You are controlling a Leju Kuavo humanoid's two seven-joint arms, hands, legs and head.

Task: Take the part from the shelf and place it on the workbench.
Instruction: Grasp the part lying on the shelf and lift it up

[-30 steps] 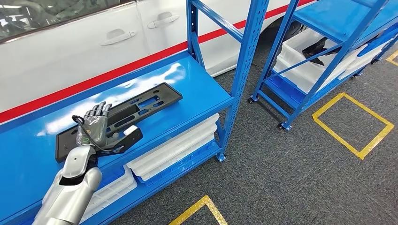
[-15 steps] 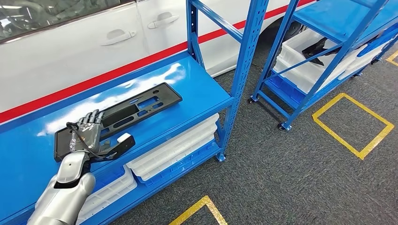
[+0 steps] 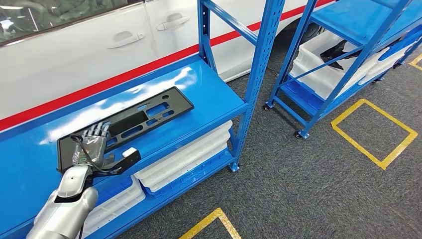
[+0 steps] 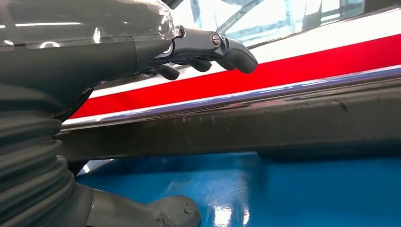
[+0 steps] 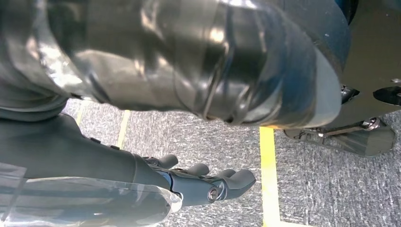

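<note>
the left hand (image 3: pixel 91 144) hovers spread and empty over the near end of the black part (image 3: pixel 149 112) on the blue shelf (image 3: pixel 209 89); its long axis runs away beyond the fingers. the right hand (image 5: pixel 189 182) hangs loosely curled, holding nothing.

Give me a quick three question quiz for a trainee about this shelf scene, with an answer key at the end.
1. True or false: the left hand has already lifted the black part off the blue shelf.
2. What lies on the level below the part? A) white trays B) cardboard boxes C) tools
3. Fill in: the floor is marked with ______ tape outlines.

Key:
1. False. The part lies flat on the shelf; the hand's fingers are spread above its near end.
2. A, white trays.
3. Yellow.
</note>
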